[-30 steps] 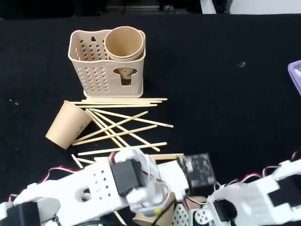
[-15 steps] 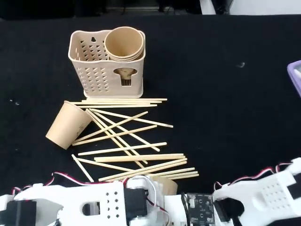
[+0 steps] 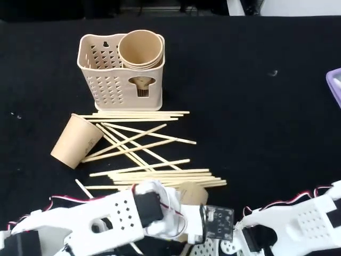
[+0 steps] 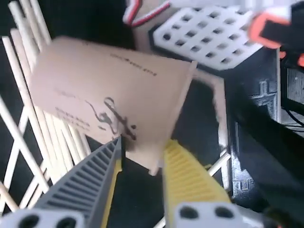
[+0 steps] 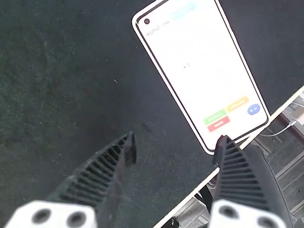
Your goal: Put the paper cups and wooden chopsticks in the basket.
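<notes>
One tan paper cup (image 4: 104, 95) lies with its rim between the left hand's closing fingers, beside over a dozen loose wooden chopsticks (image 3: 160, 178) on the black tabletop (image 3: 256, 133); a second cup (image 3: 74, 141) lies sideways. Nested cups (image 3: 140, 48) are held in the beige perforated basket (image 3: 104, 80). The right hand (image 5: 175, 145) is spread wide over a smartphone (image 5: 199, 71).

— Seen the left arm (image 3: 101, 224), lower left of the frame? White plastic, rows of small holes, black motor (image 3: 150, 207), red and white wires (image 3: 64, 200).

— Same white on the right arm (image 3: 301, 229), lower right. Left gripper (image 4: 142, 154): one grey ribbed finger (image 4: 90, 185), one yellow. Right gripper (image 5: 175, 145): both dark, ribbed, white bases.
</notes>
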Robot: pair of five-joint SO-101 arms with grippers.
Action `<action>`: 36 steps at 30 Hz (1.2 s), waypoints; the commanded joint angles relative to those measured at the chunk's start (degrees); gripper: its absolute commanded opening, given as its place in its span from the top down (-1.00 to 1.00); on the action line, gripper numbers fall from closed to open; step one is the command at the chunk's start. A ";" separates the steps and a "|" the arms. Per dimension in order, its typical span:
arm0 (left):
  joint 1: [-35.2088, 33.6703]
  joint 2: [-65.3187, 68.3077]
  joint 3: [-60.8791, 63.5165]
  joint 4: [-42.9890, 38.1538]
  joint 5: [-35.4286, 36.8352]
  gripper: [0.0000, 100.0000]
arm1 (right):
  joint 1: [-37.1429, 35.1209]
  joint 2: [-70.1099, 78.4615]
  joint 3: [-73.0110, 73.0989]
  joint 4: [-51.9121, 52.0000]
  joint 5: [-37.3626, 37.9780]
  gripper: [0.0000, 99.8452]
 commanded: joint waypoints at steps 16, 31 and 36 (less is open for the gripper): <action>-8.48 -7.47 -20.35 9.23 1.67 0.94 | 0.79 -0.31 -0.31 0.44 0.62 0.46; -54.73 -18.20 -46.02 9.05 9.23 0.94 | -17.41 -1.89 10.42 3.08 0.62 0.89; -60.44 -17.41 -45.85 -3.52 15.47 0.94 | -27.60 -8.66 18.24 3.08 0.62 0.86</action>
